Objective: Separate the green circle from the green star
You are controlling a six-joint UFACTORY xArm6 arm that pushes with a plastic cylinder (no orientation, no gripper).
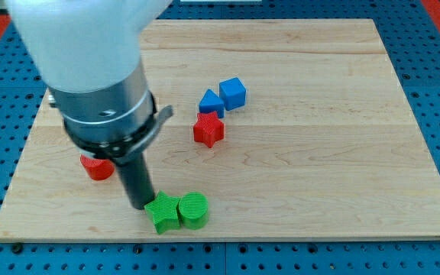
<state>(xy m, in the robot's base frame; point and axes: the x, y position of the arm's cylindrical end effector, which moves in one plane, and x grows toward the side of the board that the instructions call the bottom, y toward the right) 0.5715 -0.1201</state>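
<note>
The green star (162, 211) lies near the view's bottom, left of centre, on the wooden board (319, 153). The green circle (193, 209) sits right beside it on its right, and the two touch. My tip (140, 205) is at the star's upper left edge, touching or almost touching it. The arm's grey and white body hangs over the board's left side.
A red star (208, 130) lies near the board's middle. A blue triangle (210, 101) and a blue cube (233, 93) stand just above it. A red block (96, 166) is partly hidden under the arm at the left.
</note>
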